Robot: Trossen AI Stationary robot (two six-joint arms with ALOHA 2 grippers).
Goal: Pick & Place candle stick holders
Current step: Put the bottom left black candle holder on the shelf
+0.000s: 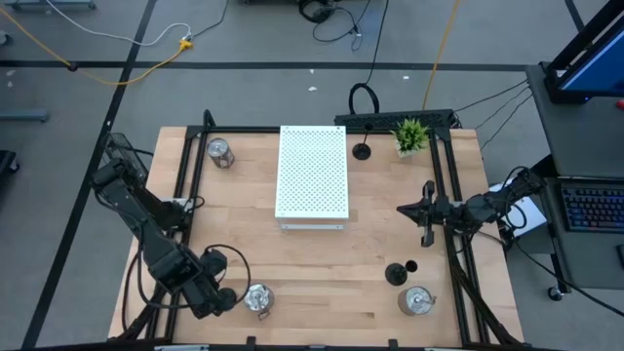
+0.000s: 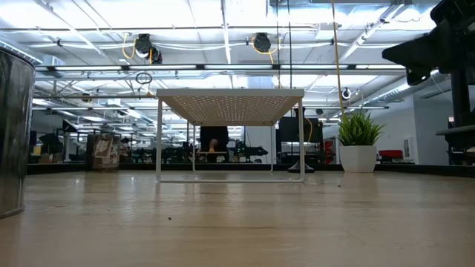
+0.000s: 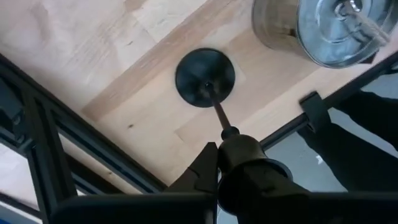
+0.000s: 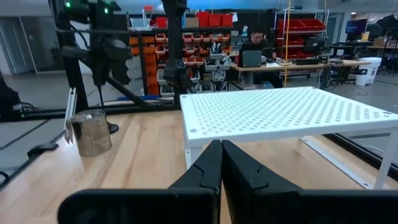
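Observation:
My left gripper (image 1: 220,292) is at the table's near left, shut on a matte black goblet-shaped holder (image 3: 214,106). A silver holder (image 1: 258,298) stands on the table just to its right and also shows in the left wrist view (image 3: 323,28). My right gripper (image 1: 425,211) is shut and empty above the table's right side; its fingertips show in the right wrist view (image 4: 219,163). Another black holder (image 1: 396,275) and a silver one (image 1: 417,300) are at the near right. A silver holder (image 1: 219,152) and a black one (image 1: 362,151) are at the far side. My left gripper has the black holder's cup (image 3: 245,155), its top end, between its fingers. One finger (image 3: 204,171) shows beside the cup; the cup hides the other. The fingers come from above. The stem (image 3: 216,109) runs down to the round base (image 3: 205,78); whether the base is on the table, I cannot tell.
A white perforated board (image 1: 312,174) stands on legs at the table's middle far side, and a small green potted plant (image 1: 410,135) at the far right. Black frame rails (image 1: 450,195) run along the table's left and right sides. Bare wood lies at the near middle.

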